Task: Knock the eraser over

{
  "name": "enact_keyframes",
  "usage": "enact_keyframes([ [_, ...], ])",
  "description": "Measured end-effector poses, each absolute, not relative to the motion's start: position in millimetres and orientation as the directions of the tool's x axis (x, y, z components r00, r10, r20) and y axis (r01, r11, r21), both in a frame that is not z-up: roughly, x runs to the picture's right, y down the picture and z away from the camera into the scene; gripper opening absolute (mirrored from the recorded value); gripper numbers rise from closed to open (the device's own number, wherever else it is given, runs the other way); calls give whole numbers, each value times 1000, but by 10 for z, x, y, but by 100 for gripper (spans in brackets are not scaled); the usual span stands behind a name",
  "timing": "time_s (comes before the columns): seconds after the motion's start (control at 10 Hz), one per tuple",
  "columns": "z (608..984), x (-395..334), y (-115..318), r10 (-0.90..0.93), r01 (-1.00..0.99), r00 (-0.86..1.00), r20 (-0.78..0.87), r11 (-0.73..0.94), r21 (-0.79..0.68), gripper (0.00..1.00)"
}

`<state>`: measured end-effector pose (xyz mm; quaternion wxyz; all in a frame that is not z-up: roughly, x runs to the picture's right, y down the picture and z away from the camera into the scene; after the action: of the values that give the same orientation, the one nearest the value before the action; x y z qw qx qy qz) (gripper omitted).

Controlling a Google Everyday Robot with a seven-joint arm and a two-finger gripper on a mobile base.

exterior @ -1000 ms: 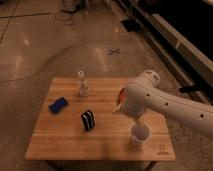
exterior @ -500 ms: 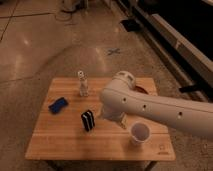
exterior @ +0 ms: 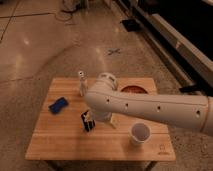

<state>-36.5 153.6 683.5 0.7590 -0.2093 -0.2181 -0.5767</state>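
The eraser (exterior: 88,121), a small black block with white stripes, stands upright near the middle of the wooden table (exterior: 55,142). My white arm (exterior: 150,107) reaches in from the right and covers the table's centre. The gripper (exterior: 103,119) hangs beneath the arm's bulky end, just right of the eraser and very close to it. I cannot tell whether it touches the eraser.
A white cup (exterior: 140,133) stands at the front right. A flat blue object (exterior: 58,105) lies at the left. A small clear bottle (exterior: 81,83) stands at the back. A reddish bowl (exterior: 134,90) shows behind the arm. Around the table is bare floor.
My arm has swung left across the table, from over the white cup to right beside the eraser. The eraser, cup, bottle and blue object have not moved.
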Motion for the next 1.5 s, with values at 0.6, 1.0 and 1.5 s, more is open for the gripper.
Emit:
enact_keyframes([
  [0.6, 7153, -375, 1838, -753, 967, 236, 614, 243, -75, 80],
  [1.0, 7356, -392, 1805, -756, 967, 244, 607, 237, -94, 80],
  [1.5, 7510, -527, 1465, -783, 966, 247, 571, 244, -84, 80],
])
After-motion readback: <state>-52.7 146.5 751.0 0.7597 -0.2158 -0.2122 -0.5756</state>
